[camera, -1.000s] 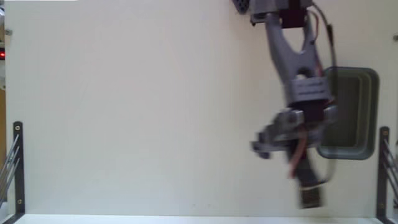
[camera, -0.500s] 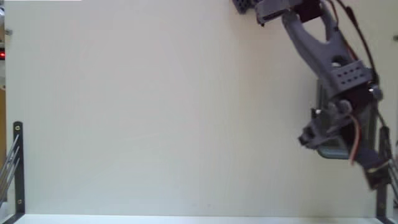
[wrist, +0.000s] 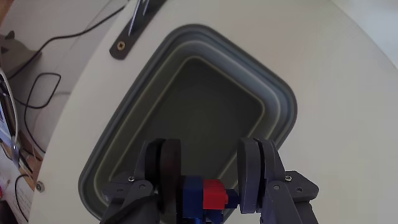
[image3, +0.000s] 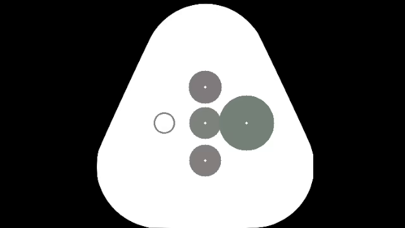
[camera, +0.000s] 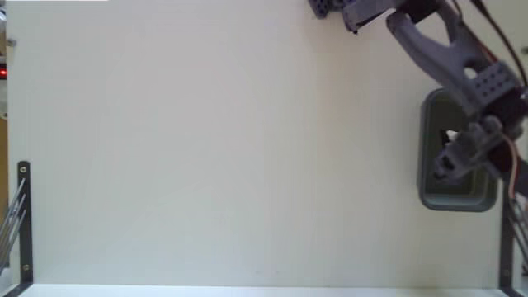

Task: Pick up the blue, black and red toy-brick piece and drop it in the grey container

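Spanning everything, bare cream tabletop (camera: 206, 148)

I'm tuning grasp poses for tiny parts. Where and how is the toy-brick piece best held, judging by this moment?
Across its short blue-and-red body, coming from above with a finger on each side, as the gripper grips it now. The toy-brick piece fills the finger spacing, so it is already clamped between the pads. It hangs over the grey container.

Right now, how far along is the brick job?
The pickup looks done: in the wrist view the toy-brick piece sits clamped between the jaws of the gripper. In hand is the carry, with the gripper above the open grey container, which looks empty. What is left is opening the jaws to drop it in.
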